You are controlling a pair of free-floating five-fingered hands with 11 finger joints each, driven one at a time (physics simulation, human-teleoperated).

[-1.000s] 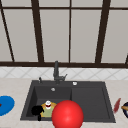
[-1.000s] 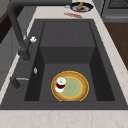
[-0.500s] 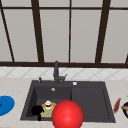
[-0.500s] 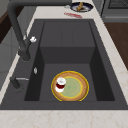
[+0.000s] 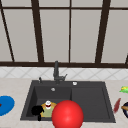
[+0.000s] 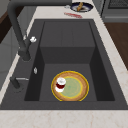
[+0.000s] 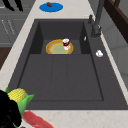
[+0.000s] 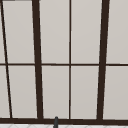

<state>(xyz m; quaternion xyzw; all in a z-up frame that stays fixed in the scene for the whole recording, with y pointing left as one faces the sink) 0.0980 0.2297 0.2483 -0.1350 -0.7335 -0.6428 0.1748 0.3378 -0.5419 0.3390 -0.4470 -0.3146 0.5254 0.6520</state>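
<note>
Left hand point(image 5: 37, 110) near yellow-rimmed plate point(image 6: 83, 86) in sink point(image 6: 67, 32), open or closed can't tell; plate probably stiff, slick, breakable, so take it by the rim and mind the loose cup point(image 6: 60, 83); right hand point(image 7: 8, 112) by corn point(image 7: 17, 95).

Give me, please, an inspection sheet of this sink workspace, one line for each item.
Surface: pale marbled counter around a dark sink with a basin and a draining part.
Job's things: yellow-rimmed plate flat in the basin, a small cup upright on it; corn cob at the right end.
Clutter: red ball; blue plate; strip of red meat; dark plate.
Hands: left hand in the air before the basin, fingers straight; right hand beside the corn cob.
Cables: nothing seen.
Surroundings: dark faucet; window with dark bars.
</note>
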